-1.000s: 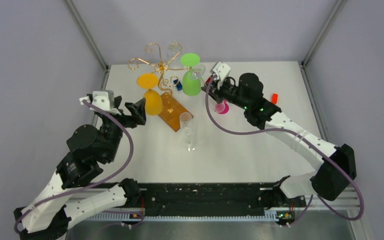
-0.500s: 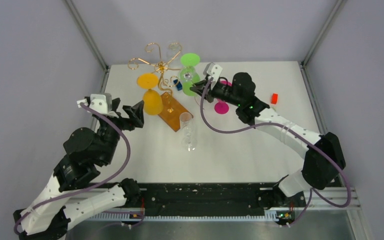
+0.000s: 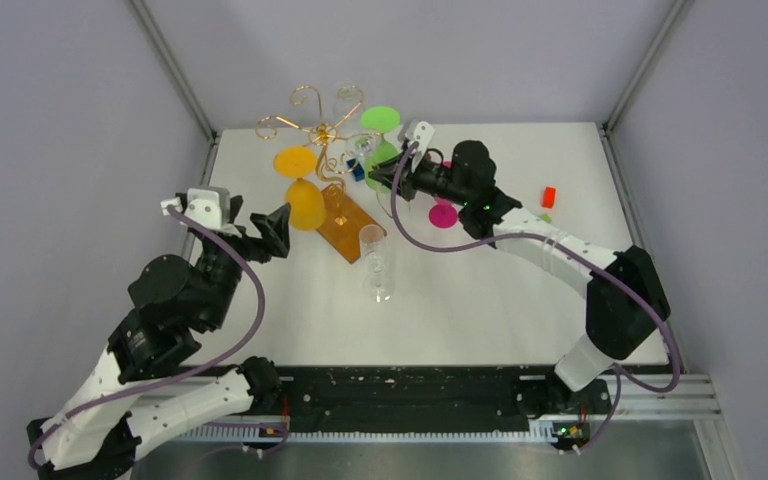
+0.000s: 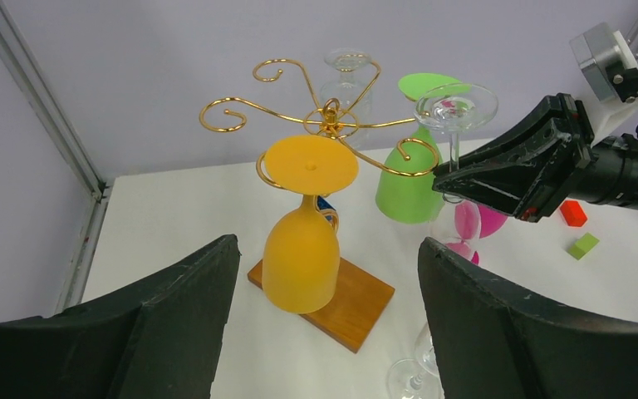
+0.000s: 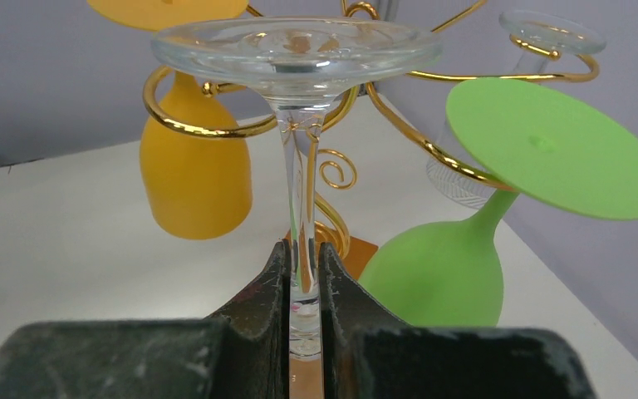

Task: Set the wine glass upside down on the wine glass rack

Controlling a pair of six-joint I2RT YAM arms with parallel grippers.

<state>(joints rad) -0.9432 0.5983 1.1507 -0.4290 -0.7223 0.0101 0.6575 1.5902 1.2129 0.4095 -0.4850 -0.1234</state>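
Right wrist: what did the right tool grip?
The clear wine glass by its stem, foot up, beside a gold curl of the wine glass rack.
And the left tool?
It stood wide, empty, facing the rack; white worktop, grey walls.

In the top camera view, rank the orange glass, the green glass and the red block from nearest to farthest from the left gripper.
1. orange glass: hanging on the rack's left side, right in front of the left gripper's open jaws.
2. green glass: hanging on the rack's right side.
3. red block: beside a green block, far to the right.
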